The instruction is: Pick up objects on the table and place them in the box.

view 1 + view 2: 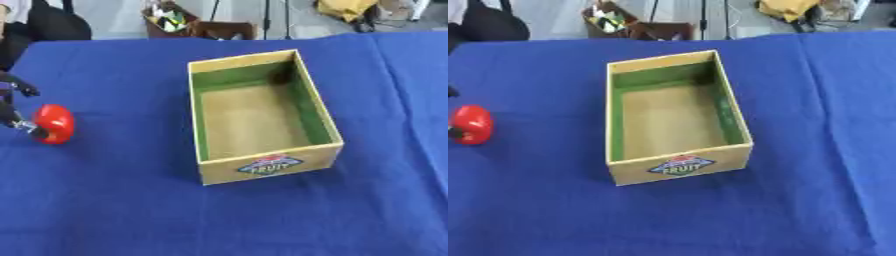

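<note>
Left eye view: bench [105, 210] covered in blue cloth, bare in the foreground. Mid-bench stands the box [268, 169], open top, tan card walls, green lining, brown floor, a "FRUIT" label on its near wall; nothing visible inside. Well left of the box, at the frame edge, a red rounded object [54, 123] sits at bench level. Left robot hand [19, 120] touches its left side, dark fingers at the object; whether they close around it cannot be told. Right robot hand not visible in either view.
</note>
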{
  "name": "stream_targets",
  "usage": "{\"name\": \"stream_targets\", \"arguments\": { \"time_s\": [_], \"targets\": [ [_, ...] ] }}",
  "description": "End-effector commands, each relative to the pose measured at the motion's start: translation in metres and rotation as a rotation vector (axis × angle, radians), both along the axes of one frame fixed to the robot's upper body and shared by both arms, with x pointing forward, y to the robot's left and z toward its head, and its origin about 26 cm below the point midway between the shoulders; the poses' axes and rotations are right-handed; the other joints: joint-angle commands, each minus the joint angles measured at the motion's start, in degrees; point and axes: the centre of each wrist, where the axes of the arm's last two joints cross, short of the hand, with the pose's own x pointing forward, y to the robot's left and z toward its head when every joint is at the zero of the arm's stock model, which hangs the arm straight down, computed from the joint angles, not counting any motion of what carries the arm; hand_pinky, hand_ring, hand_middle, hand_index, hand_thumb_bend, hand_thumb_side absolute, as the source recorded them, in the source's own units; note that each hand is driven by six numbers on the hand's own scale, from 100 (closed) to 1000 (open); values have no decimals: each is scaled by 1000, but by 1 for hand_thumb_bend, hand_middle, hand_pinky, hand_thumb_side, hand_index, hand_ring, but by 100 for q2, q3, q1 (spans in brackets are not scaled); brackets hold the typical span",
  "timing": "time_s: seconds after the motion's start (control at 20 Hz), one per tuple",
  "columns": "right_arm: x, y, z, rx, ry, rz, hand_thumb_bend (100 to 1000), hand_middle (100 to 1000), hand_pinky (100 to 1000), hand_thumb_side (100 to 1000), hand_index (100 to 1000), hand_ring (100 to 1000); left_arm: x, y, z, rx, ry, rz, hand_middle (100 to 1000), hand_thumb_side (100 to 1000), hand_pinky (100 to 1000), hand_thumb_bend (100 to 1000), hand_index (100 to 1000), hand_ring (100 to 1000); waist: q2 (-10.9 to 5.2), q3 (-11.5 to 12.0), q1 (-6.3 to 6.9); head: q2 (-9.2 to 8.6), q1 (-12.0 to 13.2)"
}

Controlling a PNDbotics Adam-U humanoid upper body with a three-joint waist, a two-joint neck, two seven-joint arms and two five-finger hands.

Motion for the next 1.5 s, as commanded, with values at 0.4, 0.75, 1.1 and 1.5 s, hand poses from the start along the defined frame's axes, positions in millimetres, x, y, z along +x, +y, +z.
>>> {"name": "stream_targets", "arguments": {
  "time_s": [0.4, 0.75, 1.1, 1.5],
  "targets": [
    [-3, 0, 10, -28, -27, 0, 100, 632, 691, 861, 742, 699, 3, 1, 10, -5, 40, -43, 883, 716, 622, 669, 1000, 775, -60, -32, -11, -72, 69],
    [-3, 0, 9, -24, -26, -1, 100, 630, 688, 856, 742, 699, 6, 2, 1, -55, 53, -41, 833, 718, 589, 624, 1000, 749, -39, -31, -17, -70, 92],
    [-3, 0, 9, -20, -26, -2, 100, 630, 686, 855, 742, 699, 8, 3, -5, -77, 67, -27, 724, 706, 526, 568, 960, 689, -36, -33, -19, -85, 108],
    [-3, 0, 7, -17, -19, -6, 100, 629, 687, 852, 743, 700, 9, -3, 1, -110, 4, -56, 456, 658, 354, 281, 694, 518, -36, -21, -22, -69, 112]
  ]
}}
